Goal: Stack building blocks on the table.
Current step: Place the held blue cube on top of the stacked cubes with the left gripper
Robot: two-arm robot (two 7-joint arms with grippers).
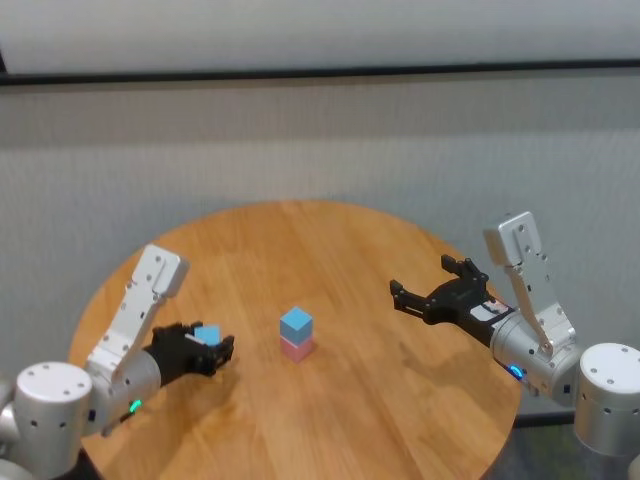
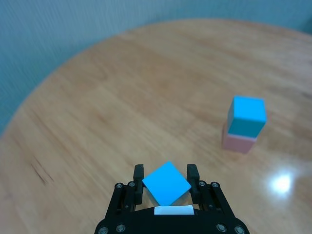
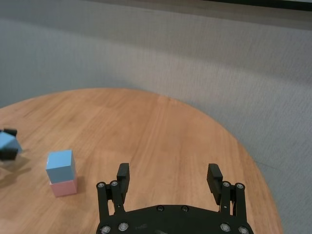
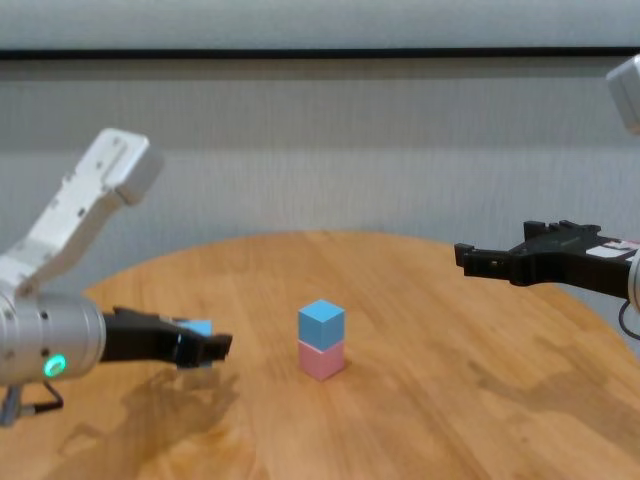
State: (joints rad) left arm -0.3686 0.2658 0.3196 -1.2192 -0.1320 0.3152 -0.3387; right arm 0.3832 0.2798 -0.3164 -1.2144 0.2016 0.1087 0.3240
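Observation:
A light blue block sits on a pale pink block near the middle of the round wood table. The stack also shows in the left wrist view, the right wrist view and the chest view. My left gripper is shut on the second light blue block, turned cornerwise between the fingers, held above the table to the left of the stack. My right gripper is open and empty, held above the table right of the stack.
A grey wall runs behind the table. The table's round edge lies close behind the left arm. Bare wood lies between the stack and each gripper.

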